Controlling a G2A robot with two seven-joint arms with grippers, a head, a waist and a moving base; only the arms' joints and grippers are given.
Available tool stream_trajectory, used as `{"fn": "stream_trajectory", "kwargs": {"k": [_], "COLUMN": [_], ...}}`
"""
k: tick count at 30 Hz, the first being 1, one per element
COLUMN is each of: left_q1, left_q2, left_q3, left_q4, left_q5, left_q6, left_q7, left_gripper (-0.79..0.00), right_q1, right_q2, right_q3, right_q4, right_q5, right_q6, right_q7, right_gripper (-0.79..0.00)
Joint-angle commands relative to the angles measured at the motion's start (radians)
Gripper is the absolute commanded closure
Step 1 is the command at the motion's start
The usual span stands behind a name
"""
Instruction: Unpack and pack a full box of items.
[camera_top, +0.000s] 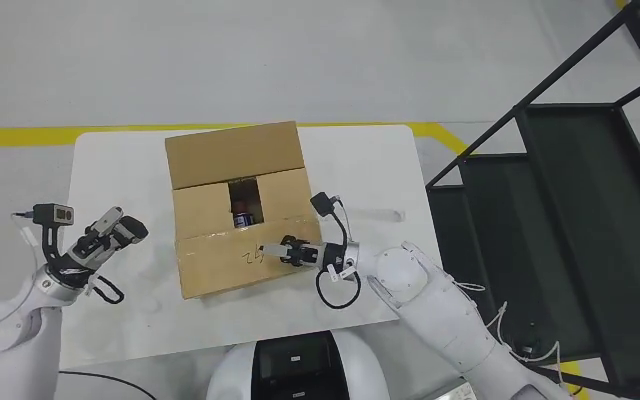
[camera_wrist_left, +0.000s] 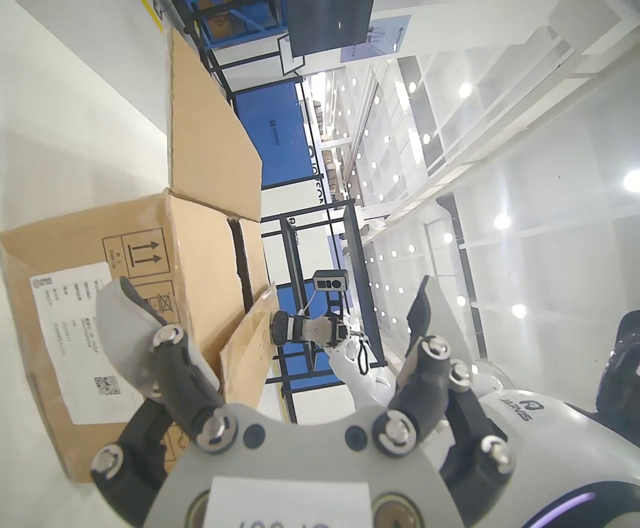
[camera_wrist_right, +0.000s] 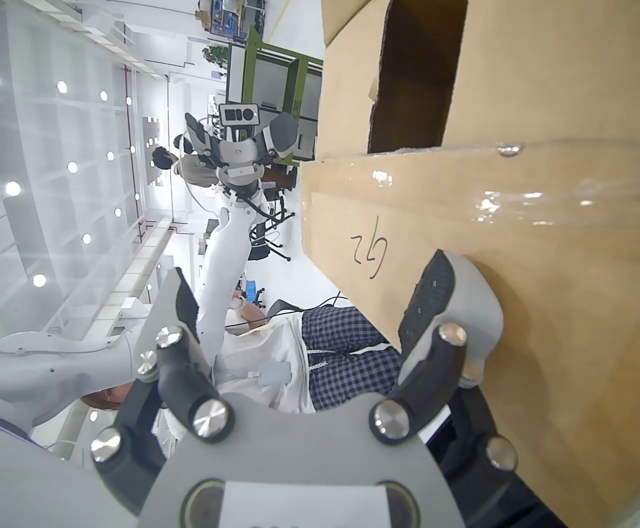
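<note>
The brown cardboard box (camera_top: 240, 215) is sitting mid-way on the white surface (camera_top: 370, 170). The right gripper (camera_top: 283, 250), spread wide, is bearing on its near flap (camera_top: 225, 265), likely to fold it open. The left gripper (camera_top: 112, 230) is hovering agape, empty, near the left edge.

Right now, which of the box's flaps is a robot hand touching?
The near flap, marked with handwriting: the right hand rests one finger on it. The far flap is folded back, untouched.

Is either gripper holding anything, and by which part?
Nothing is held. The right gripper is open, one finger on the box's near flap; the left gripper is open beside the box.
</note>
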Motion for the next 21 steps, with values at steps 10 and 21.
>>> {"fn": "stream_trajectory", "kwargs": {"k": [10, 21], "left_q1": [-0.091, -0.124], "left_q2": [-0.002, -0.006], "left_q3": [0.038, 0.057], "left_q4": [0.088, 0.117], "left_q5": [0.075, 0.167], "left_q6": [-0.072, -0.056], "left_q7": [0.030, 0.156], "left_gripper": [-0.785, -0.785], "right_q1": [0.014, 0.014], "right_q2": [-0.006, -0.006], "right_q3": [-0.018, -0.018], "right_q4": [-0.019, -0.019], "right_q5": [-0.002, -0.002], "right_q6": [0.024, 0.024], "right_q7": [-0.025, -0.025], "right_gripper": [-0.785, -0.785]}}
